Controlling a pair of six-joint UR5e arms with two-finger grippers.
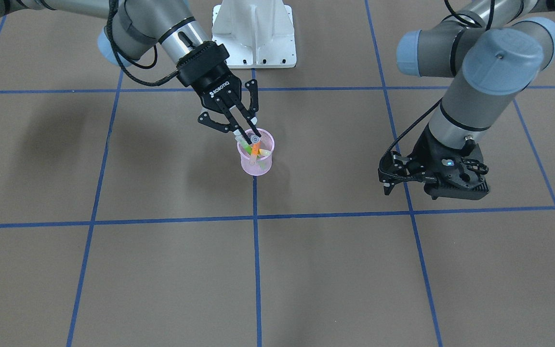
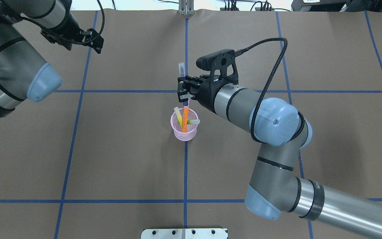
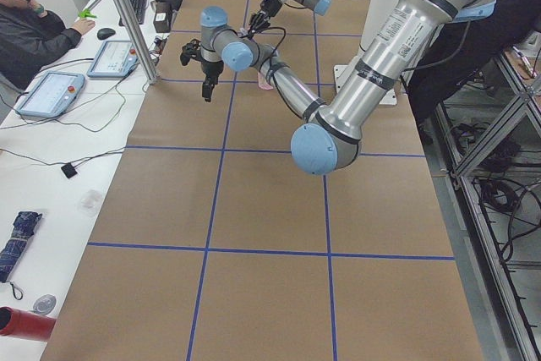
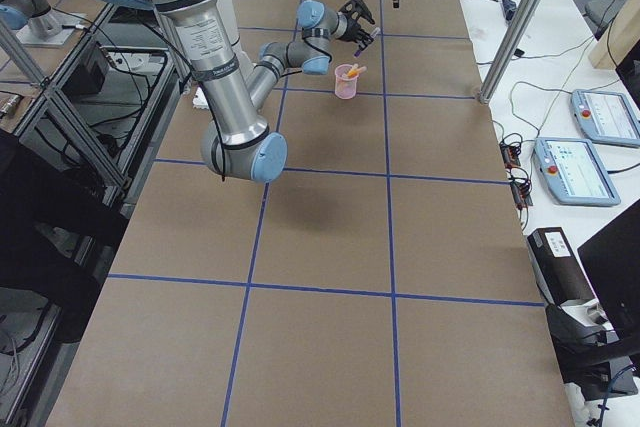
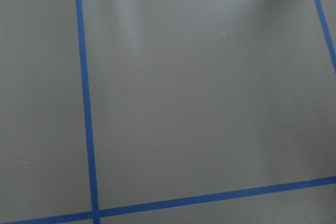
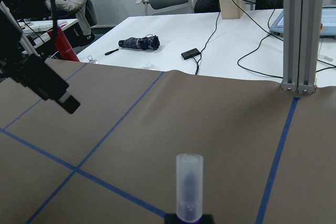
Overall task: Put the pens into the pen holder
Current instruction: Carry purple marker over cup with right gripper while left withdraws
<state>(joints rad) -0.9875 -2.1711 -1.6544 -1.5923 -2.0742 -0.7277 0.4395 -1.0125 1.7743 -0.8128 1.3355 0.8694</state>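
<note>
Right gripper (image 2: 185, 97): jaws closed on the purple pen (image 2: 181, 70), gripped high on the barrel with the whitish cap standing up above the fingers. Pen's long axis is clearly tilted, lower end pointing down at the mouth of the pen holder (image 2: 185, 135), directly above it. Orange pen (image 2: 185, 121) and green pen (image 2: 178, 116) lean inside the holder. Judgement: a straight descent and release should do it. Left gripper (image 2: 90, 37) hangs well apart from the holder; its jaws are wide open.

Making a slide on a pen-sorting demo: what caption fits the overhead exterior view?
Right gripper holds the purple pen above the pink pen holder, which contains an orange pen and a green pen.
</note>
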